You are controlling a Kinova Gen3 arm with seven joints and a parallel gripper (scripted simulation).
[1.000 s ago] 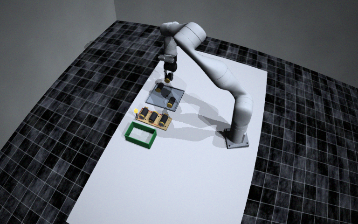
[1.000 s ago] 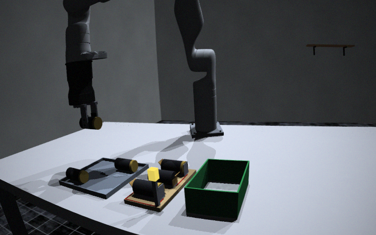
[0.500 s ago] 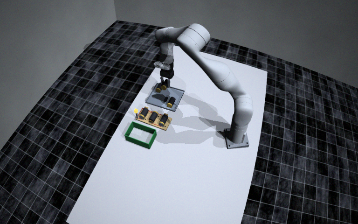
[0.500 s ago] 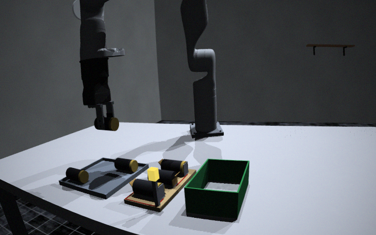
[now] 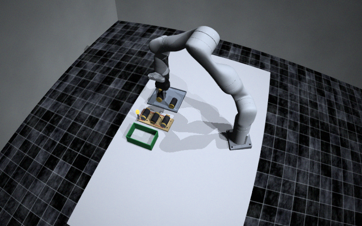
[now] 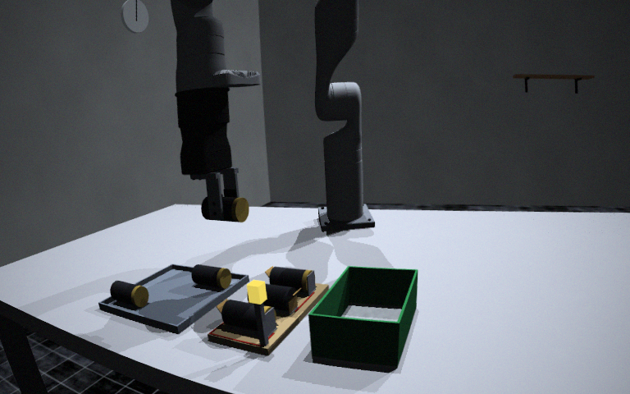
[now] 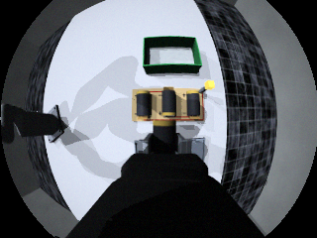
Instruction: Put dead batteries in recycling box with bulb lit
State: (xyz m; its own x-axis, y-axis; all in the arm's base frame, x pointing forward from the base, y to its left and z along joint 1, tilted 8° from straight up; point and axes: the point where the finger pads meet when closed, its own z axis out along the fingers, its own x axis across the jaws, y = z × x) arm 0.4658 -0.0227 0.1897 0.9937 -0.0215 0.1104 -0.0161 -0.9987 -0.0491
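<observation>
Gripper point(image 5: 161, 94) point(image 6: 222, 208) point(image 7: 163, 140) fingers, slim grey bars below a black housing, are clamped on a battery point(image 5: 160, 96) point(image 6: 225, 208) point(image 7: 164, 136), held up in the air with its long axis roughly level. It is a smooth dark cylinder with a flat, brassy-gold disc at one end. Which batteries are dead cannot be told from their looks.

Lower down, the shallow blue-grey tray point(image 5: 161, 107) point(image 6: 139, 320) point(image 7: 197, 149) has a thin raised rim; two more batteries of the same dark and gold lie on their sides in it, well apart, as the exterior view shows. Near the tray, the holder point(image 5: 169, 128) point(image 6: 303, 309) point(image 7: 134, 105) is a flat tan board edged with thin red lines, bearing three batteries side by side. At its end the blocky bulb point(image 5: 137, 111) point(image 6: 257, 292) point(image 7: 209, 84) shows bright yellow on a dark post.

Beyond the holder, the recycling box point(image 5: 138, 143) point(image 6: 355, 341) point(image 7: 173, 68) stands upright on the smooth white table point(image 5: 186, 181) point(image 6: 511, 301) point(image 7: 109, 40). Its straight walls are deep green, around a pale bottom. Dark, mottled tiles with light joints cover the floor point(image 5: 58, 138).

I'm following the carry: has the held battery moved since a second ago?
Yes. In the exterior view, the held battery has shifted right, from above the left part of the tray to above its right part.
</observation>
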